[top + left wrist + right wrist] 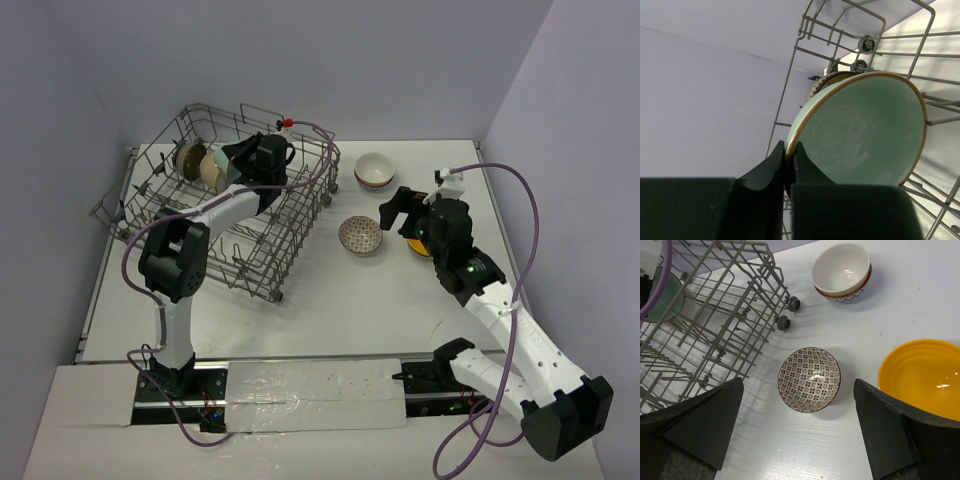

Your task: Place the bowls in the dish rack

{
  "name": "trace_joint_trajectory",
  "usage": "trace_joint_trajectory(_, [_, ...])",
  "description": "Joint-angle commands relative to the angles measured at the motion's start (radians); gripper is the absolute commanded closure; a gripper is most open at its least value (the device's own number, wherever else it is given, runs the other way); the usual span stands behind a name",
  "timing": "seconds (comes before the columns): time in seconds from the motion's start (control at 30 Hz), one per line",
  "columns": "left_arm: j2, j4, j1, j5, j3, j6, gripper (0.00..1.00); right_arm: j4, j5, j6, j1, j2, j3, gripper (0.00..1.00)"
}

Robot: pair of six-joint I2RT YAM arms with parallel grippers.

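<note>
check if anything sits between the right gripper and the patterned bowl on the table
Nothing visible does. The open right gripper faces the patterned bowl, which shows whole between its fingers in the wrist view. The orange bowl and the dish rack lie off to either side, apart from it.

- No legible text, labels, brands or numbers in any view.
- patterned bowl (809, 379): geometric print inside only, no lettering or signs on it.

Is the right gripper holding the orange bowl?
No, the right gripper hangs wide open, and the orange bowl lies on the table, not between its fingers.
</note>
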Motion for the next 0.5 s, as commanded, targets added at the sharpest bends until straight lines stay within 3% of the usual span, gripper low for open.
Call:
trace_joint_trajectory(0.0, [0.010, 0.173, -0.006, -0.031, -0.017, 0.102, 1.00, 0.047, -0.003, -0.014, 0.002, -0.021, -0.015, 0.02])
trace_joint_trajectory(0.47, [0.033, 0.208, -0.035, -0.034, -0.039, 0.156, 1.00, 0.053, -0.015, -0.011, 0.000, -0.019, -0.014, 0.02])
